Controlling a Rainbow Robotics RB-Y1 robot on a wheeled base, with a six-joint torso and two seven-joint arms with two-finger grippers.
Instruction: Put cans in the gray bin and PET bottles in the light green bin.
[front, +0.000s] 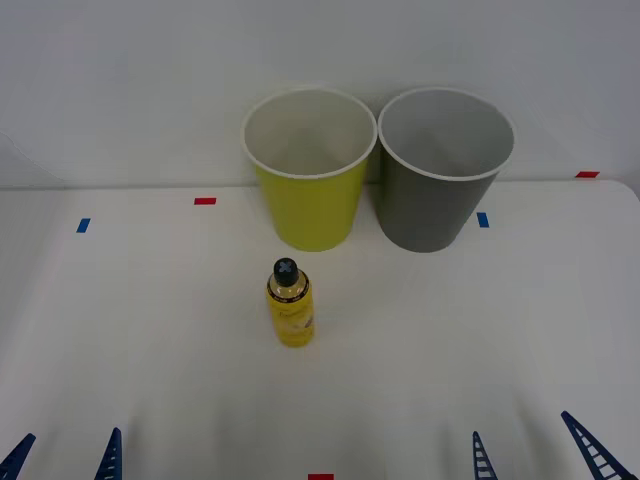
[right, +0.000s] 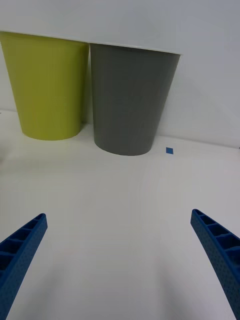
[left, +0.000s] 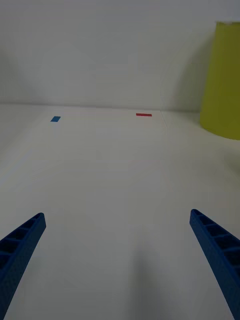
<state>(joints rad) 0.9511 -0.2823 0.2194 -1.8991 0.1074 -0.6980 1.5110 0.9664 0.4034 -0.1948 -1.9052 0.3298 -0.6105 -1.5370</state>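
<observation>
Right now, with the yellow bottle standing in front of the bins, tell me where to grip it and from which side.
Grip the yellow bottle around its round body, below the black cap, with the fingers level. It stands upright and alone on the table, so either side is free. It is probably easiest to come from the near side with the left gripper, which is open and slightly closer than the open right gripper.

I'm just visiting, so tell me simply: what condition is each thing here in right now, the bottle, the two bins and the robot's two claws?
PET bottle: upright on the table, black cap on, in front of the light green bin, untouched.
Light green bin: upright, nothing visible inside.
Gray bin: upright beside the green one, nothing visible inside.
Left gripper: open, at the table's near edge.
Right gripper: open, at the near edge.
</observation>
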